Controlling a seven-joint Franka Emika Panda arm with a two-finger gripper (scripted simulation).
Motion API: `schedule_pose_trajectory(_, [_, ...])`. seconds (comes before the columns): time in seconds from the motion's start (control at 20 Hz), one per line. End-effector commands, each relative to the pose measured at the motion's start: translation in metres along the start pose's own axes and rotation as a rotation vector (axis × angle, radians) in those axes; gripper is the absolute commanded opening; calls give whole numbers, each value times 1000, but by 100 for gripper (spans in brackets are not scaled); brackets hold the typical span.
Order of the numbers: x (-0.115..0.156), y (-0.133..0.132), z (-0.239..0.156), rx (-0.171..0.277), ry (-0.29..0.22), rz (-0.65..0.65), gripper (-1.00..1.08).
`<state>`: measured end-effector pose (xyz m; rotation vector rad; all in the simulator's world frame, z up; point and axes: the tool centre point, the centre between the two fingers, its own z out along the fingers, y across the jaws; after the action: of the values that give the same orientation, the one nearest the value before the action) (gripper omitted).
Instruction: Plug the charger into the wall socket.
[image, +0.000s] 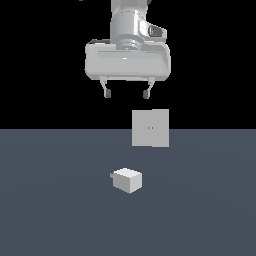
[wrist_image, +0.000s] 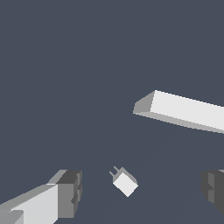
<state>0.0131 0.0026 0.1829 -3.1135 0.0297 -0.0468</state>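
Note:
The charger (image: 127, 180) is a small white block lying on the dark grey floor, its tiny prongs pointing to the exterior view's left. It also shows in the wrist view (wrist_image: 125, 182), between the two fingers. The wall socket (image: 150, 128) is a flat light-grey square panel standing upright behind the charger, with two small dark holes at its centre; in the wrist view it shows from above as a long pale slab (wrist_image: 183, 111). My gripper (image: 126, 93) hangs high above the charger, open and empty, its fingertips (wrist_image: 70, 192) wide apart.
The dark grey floor (image: 50, 200) stretches around the charger and socket. Nothing else stands on it in either view.

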Motion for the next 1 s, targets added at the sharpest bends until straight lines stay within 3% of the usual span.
schedule_pose_trajectory(0.0, [0,0,0,0,0,0,100])
schedule_pose_trajectory(0.45, [-7,-2,7,5,11,-53,100])
schedule_pose_trajectory(0.95, [-29,-6,29,20,48,-225,100])
